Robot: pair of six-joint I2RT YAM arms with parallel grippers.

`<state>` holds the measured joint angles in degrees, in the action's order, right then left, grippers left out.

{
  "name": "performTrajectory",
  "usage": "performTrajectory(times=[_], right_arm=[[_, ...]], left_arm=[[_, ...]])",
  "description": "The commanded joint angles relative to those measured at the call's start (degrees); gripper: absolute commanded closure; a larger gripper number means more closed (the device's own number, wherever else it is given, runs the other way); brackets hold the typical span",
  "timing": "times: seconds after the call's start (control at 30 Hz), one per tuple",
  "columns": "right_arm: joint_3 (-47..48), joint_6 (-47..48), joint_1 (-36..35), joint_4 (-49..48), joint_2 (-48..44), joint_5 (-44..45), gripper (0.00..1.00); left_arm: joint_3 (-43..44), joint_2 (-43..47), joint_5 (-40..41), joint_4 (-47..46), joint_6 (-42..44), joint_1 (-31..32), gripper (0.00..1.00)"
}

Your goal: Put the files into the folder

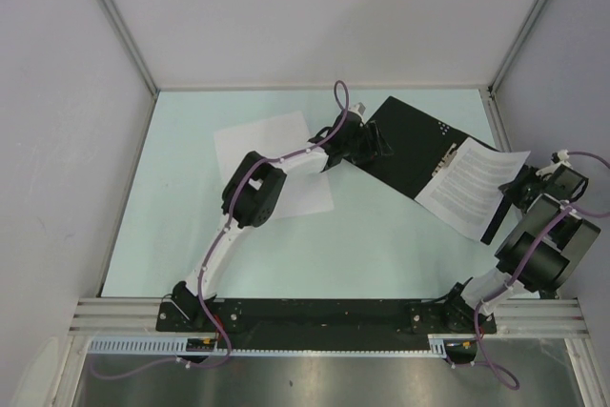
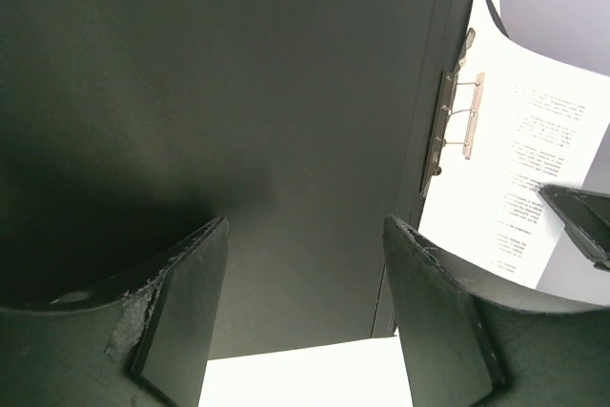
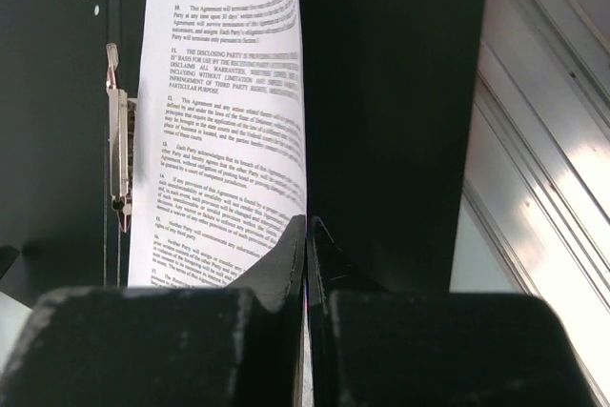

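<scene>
Lying open, seemingly diagonal: folder [image 1: 410,145]

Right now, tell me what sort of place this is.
Most likely a robot test cell in a lab: two arms bolted to a metal rail at the edge of a pale green table, plain grey walls closing it in, and a folder and printed sheet as props.

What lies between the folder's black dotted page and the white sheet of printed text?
A slim metal fastener by the folder's spine, bordering the printed sheet; clearest in left wrist view.
</scene>
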<state>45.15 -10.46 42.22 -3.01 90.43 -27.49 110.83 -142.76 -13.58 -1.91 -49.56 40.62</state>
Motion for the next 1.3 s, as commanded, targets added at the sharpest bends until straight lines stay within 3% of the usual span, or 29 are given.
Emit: performTrajectory(times=[0.0,0.47,0.9,1.27], right_arm=[[2.1,1.6,-1.3,-6.3,2.0,-1.3,1.00],[8.0,9.3,-5.6,-1.1,2.7,0.4,1.00],[8.7,3.5,-4.9,2.7,3.3,-1.8,1.00],[8.7,4.5,-5.9,2.7,3.9,-1.1,0.99]], left_arm=[[2.6,-0.5,0.5,1.5,-0.3,-0.4,0.29],[2.3,-0.3,-0.2,1.5,1.1,-0.3,0.29],[2.4,0.2,0.0,0.9,0.6,-0.4,0.29],[2.5,-0.1,-0.5,0.9,0.7,-0.4,0.27]])
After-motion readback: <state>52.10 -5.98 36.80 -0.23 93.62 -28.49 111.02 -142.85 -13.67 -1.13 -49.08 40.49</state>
